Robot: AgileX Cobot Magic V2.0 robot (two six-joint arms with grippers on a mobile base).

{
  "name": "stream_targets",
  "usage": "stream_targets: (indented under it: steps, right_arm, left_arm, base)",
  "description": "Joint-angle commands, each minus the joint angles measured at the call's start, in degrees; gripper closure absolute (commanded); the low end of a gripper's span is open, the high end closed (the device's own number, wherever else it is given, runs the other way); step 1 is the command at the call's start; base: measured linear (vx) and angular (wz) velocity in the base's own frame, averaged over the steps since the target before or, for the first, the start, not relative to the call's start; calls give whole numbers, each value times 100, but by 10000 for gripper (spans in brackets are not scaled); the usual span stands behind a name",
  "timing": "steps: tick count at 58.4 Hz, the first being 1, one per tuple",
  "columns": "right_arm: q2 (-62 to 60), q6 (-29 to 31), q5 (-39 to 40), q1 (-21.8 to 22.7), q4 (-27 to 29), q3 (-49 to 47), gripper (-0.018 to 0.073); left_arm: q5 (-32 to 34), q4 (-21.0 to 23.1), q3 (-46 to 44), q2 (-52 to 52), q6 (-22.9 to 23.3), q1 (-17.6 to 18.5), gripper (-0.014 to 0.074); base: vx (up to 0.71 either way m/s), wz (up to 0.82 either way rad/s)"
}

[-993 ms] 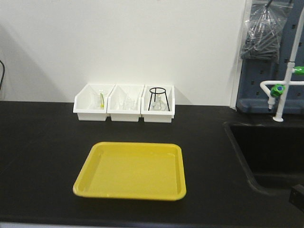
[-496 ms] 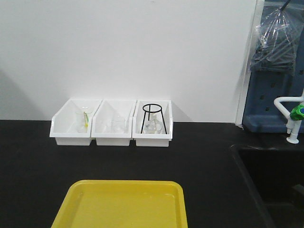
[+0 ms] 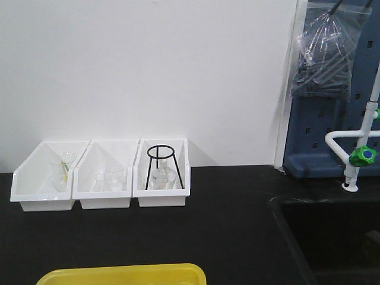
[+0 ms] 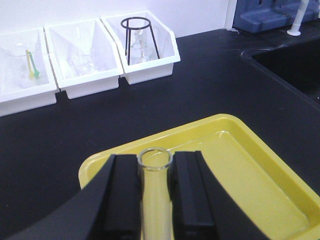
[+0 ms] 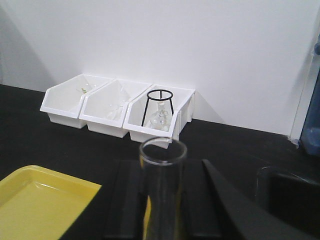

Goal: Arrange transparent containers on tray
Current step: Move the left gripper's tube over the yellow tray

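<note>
Across your front view runs the black worktop [image 3: 225,225], with a dark sink [image 3: 332,237] sunk into its right side. You have the yellow tray [image 3: 122,275] at the near edge of that view, with only its far rim showing. Well behind it, against the white wall [image 3: 148,71], three white bins stand touching side by side: the left bin [image 3: 44,205], the middle bin [image 3: 105,202] and the right bin [image 3: 161,199].

Your left hand [image 4: 155,172] is clamped on the left tube [image 4: 156,210], and your right hand [image 5: 162,175] grips the right tube [image 5: 162,200] the same way.

A black tripod [image 3: 161,157] stands in the right bin over a round flask [image 3: 160,179]. You can see a beaker [image 3: 62,171] holding a yellow-green stick [image 4: 31,65] in the left bin. The middle bin holds more glassware [image 3: 110,178], too faint to make out.

The left tube points its open rim away from the wrist, and that rim shows against the tray's floor; you cannot tell whether the tube touches the tray. The right tube is over bare worktop, with the tray's corner down to its left in the wrist view.
</note>
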State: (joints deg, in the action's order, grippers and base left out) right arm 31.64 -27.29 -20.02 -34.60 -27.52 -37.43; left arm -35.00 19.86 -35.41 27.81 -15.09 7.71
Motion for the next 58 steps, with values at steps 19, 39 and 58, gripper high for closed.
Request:
stream_targets:
  steps: [19, 39, 58]
  right_arm:
    - [14, 52, 434, 6, -102, -162, 571]
    - [14, 52, 434, 6, -102, -162, 571]
    - [14, 52, 440, 6, -91, -162, 571]
  left_arm:
    - [430, 123, -198, 9, 5, 32, 594]
    - [430, 123, -198, 9, 5, 32, 594]
    - [457, 233, -198, 21, 58, 32, 594]
  base:
    - [4, -2]
    - [0, 0]
    - [0, 0]
